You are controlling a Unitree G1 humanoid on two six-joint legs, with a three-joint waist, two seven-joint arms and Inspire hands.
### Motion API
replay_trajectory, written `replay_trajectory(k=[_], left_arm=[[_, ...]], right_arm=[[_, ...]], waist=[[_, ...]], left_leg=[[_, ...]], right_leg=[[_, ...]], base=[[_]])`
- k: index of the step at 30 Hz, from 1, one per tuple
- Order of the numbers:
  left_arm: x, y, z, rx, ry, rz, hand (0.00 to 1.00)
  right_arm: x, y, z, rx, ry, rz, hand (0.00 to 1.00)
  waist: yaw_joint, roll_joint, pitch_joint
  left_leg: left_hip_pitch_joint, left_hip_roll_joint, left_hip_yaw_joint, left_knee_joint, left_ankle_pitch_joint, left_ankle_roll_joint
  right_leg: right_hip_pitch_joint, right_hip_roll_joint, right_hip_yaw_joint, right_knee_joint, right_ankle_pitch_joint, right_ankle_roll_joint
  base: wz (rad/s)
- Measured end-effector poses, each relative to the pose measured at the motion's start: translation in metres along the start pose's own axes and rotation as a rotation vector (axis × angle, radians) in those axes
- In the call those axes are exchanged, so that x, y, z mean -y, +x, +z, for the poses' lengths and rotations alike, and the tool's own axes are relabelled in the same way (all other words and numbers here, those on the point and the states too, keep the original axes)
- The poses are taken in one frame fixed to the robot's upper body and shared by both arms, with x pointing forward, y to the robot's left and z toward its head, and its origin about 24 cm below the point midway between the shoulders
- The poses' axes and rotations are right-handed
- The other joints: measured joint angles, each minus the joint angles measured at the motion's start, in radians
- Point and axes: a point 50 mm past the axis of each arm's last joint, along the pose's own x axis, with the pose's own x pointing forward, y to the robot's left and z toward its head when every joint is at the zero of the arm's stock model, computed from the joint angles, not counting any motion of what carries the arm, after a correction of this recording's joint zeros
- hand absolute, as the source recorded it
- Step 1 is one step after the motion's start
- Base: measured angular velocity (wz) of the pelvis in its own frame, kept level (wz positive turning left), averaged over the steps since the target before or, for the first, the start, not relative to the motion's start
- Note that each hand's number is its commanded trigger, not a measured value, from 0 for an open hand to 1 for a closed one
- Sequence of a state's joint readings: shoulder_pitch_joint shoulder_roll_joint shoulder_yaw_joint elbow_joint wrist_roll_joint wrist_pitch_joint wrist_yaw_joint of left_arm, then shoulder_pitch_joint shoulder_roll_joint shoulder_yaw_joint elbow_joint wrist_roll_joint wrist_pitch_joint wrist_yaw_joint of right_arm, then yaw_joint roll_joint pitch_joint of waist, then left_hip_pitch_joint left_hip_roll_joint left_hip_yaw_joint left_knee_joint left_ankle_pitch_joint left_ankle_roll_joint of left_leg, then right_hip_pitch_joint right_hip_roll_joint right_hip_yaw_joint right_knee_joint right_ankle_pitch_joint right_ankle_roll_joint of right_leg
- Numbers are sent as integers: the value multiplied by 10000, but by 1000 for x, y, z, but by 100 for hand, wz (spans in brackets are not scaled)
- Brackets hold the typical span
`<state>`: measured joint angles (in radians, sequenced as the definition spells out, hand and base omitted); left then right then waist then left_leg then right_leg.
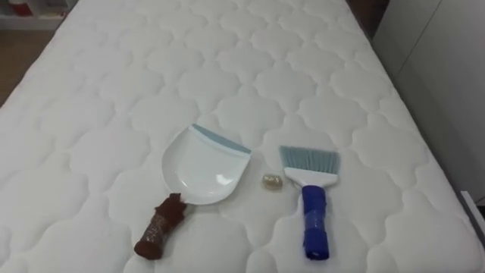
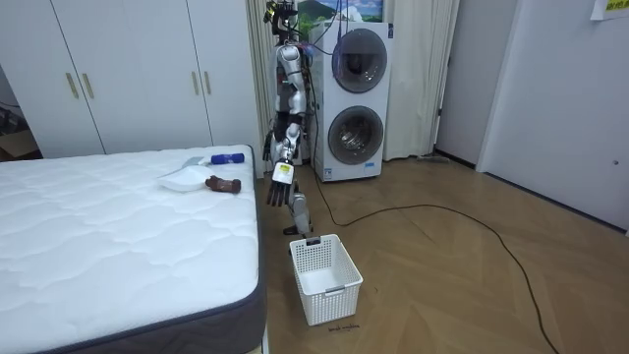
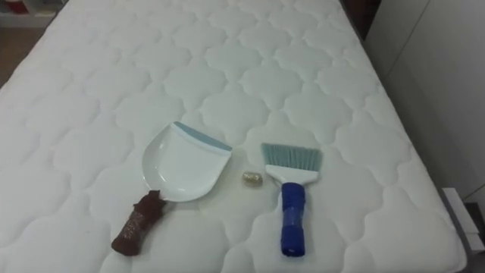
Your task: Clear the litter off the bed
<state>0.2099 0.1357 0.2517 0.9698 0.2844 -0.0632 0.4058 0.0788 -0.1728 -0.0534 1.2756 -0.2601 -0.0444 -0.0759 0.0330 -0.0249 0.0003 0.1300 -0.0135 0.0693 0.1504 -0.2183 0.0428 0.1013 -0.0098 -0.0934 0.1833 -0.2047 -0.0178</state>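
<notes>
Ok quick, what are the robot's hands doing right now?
Left hand: open, fingers hanging loose, holding nothing.
Right hand: holding nothing; whether it is open or closed cannot be told.

The mattress (image 1: 91, 91) is cut off by the top, left and bottom edges of the eye views, so its end far beyond the dustpan (image 1: 203, 165) is not seen. Just right of the dustpan lies a small object (image 1: 272, 182) (pale, faintly glossy), too small to be identified. Well to the dustpan's right, a grey-white corner (image 1: 474, 206) is cut off by the picture's edge. In the room view the brush (image 2: 227, 157) behind the dustpan is too small for its bristles to be told.
</notes>
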Motion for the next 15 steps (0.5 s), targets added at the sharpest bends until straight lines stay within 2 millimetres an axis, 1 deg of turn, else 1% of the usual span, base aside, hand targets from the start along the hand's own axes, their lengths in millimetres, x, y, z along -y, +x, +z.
replay_trajectory(k=[2,5,7,8,9,12,14,15], left_arm=[[-5,2,14,761,-311,529,0],[-12,3,28,1410,-591,1123,0],[-19,3,44,2209,-877,1601,0],[-20,2,48,2399,-913,1683,0],[-21,1,55,2793,-980,1826,0],[-21,-3,74,3908,-1016,1903,0],[-19,-6,81,4329,-1007,1870,0],[-18,-8,88,4629,-1067,1842,0]], right_arm=[[0,0,0,108,18,-6,0],[0,0,2,251,47,-26,0],[1,0,3,376,118,-32,0],[1,0,3,422,207,-36,0],[2,0,4,489,274,-25,0],[4,0,5,536,244,-12,0],[5,0,5,588,208,26,0],[5,0,6,631,228,59,0]], waist=[[-1,-9,-3],[-7,-1,-10],[-8,-14,-14],[-16,-14,-12],[-52,-6,-7],[-74,8,-3],[-91,42,6],[-115,2,0]], left_leg=[[-55,-10,-38,2,1,0],[-68,-16,-58,15,3,-1],[-68,-20,-88,24,5,0],[-45,-22,-100,24,5,0],[-17,-29,-143,25,5,0],[18,-33,-197,24,5,0],[37,-32,-200,28,5,0],[24,-29,-211,30,5,0]], right_leg=[[-36,3,-63,-14,1,0],[-45,3,-82,-17,2,1],[-45,-9,-129,-20,3,3],[-42,-14,-139,-27,3,3],[10,-25,-174,-44,3,3],[119,-37,-236,-129,16,7],[134,-39,-238,-130,16,6],[125,-37,-230,-128,19,2]], base=[[6],[0],[3],[4],[8],[5],[0],[0]])
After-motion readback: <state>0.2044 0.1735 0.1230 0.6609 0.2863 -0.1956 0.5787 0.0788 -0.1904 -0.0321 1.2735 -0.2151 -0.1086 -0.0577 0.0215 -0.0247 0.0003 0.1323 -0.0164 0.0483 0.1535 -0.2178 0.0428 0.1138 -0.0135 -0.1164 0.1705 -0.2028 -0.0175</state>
